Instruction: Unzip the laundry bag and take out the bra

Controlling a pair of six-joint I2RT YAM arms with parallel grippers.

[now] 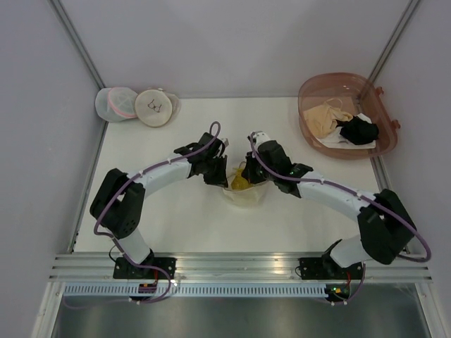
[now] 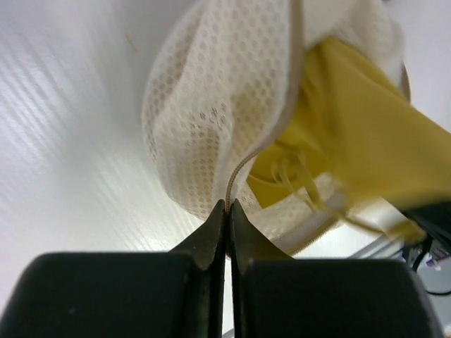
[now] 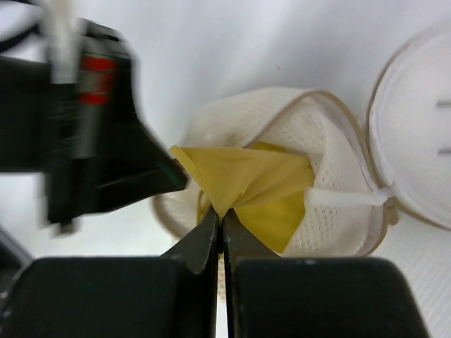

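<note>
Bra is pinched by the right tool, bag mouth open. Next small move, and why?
Probably draw the right tool up and away from the laundry bag. It is shut on the bra, which lies partly inside the open mouth; the left tool pinches the rim, so the bag should hold.

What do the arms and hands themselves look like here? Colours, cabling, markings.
Left arm and right arm: white tubular links, bulky black joint housings, black bases on an aluminium rail. A purple cable loops along each. Left hand and right hand: matte black, two wedge fingers tapering to thin tips. Red label on the left hand's body. No sleeves.
</note>
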